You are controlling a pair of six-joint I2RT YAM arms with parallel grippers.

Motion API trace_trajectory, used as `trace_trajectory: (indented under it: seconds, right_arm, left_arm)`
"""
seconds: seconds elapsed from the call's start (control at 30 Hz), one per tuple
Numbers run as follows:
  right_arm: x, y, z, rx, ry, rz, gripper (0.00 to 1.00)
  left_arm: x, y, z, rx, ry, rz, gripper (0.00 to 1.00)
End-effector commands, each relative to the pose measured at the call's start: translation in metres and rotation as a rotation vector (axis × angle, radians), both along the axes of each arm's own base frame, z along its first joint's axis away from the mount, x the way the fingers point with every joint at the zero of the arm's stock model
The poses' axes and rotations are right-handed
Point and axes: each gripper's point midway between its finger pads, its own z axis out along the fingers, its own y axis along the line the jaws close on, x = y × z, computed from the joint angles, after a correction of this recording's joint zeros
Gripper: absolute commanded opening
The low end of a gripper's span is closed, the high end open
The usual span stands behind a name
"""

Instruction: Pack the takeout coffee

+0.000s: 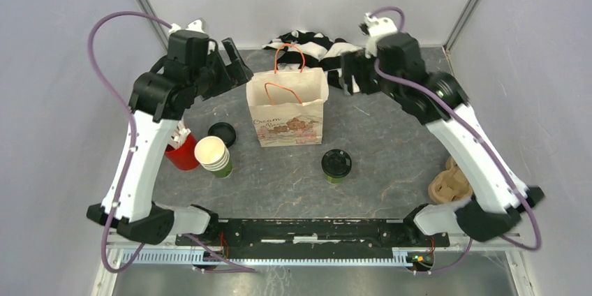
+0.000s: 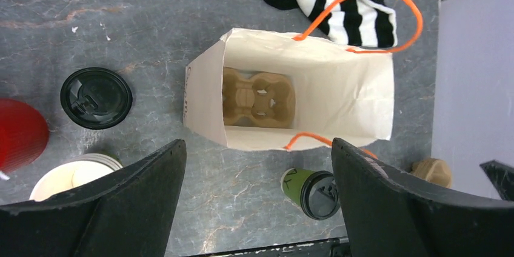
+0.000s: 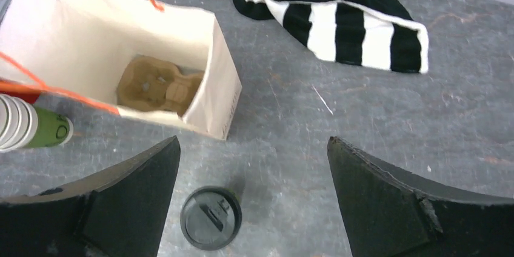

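Observation:
The takeout coffee (image 1: 336, 165), a small green cup with a black lid, stands upright on the table in front of the paper bag (image 1: 287, 107). The bag is upright and open, with a brown cardboard carrier (image 2: 257, 99) lying on its bottom. My left gripper (image 1: 237, 62) hovers high at the bag's left rear, open and empty; its wrist view shows the coffee (image 2: 312, 190) by its right finger. My right gripper (image 1: 349, 69) hovers at the bag's right rear, also open and empty. Its wrist view looks down on the coffee (image 3: 210, 217) and the bag (image 3: 121, 57).
A loose black lid (image 1: 222, 134), a stack of lidless green cups (image 1: 213, 155) and a red cup (image 1: 183, 153) sit left of the bag. A striped cloth (image 1: 307, 43) lies behind it. Another cardboard carrier (image 1: 450, 181) rests near the right arm's base.

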Motion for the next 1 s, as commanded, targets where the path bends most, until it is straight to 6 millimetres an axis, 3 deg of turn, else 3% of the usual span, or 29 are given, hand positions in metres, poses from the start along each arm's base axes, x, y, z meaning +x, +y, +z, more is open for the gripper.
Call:
trace_trajectory:
  seconds: [0.0,0.23,0.47,0.63,0.8,0.97]
  right_arm:
    - [-0.042,-0.036,-0.030,-0.039,0.051,-0.030,0.98]
    - [-0.104,-0.023,-0.121,-0.009,0.346,0.103,0.98]
    - [-0.145,0.029,-0.169,-0.027,0.474,0.111,0.98]
    - [-0.144,0.047,-0.178,-0.087,0.458,0.051,0.98]
    - [-0.134,0.043,-0.196,-0.122,0.433,-0.032,0.98]
    - [-0.126,0.042,-0.198,-0.109,0.401,-0.076,0.98]
  left_arm:
    - [-0.019,0.011,0.023,0.005,-0.089,-0.026,0.96]
    - [-0.042,0.013,0.035,-0.037,-0.145,-0.053,1.00]
    - [-0.054,0.006,0.033,-0.107,-0.169,-0.089,1.00]
    - [-0.059,0.005,0.038,-0.123,-0.183,-0.099,1.00]
    - [-0.055,0.001,0.037,-0.120,-0.187,-0.119,1.00]
    - [-0.054,0.000,0.041,-0.124,-0.196,-0.127,1.00]
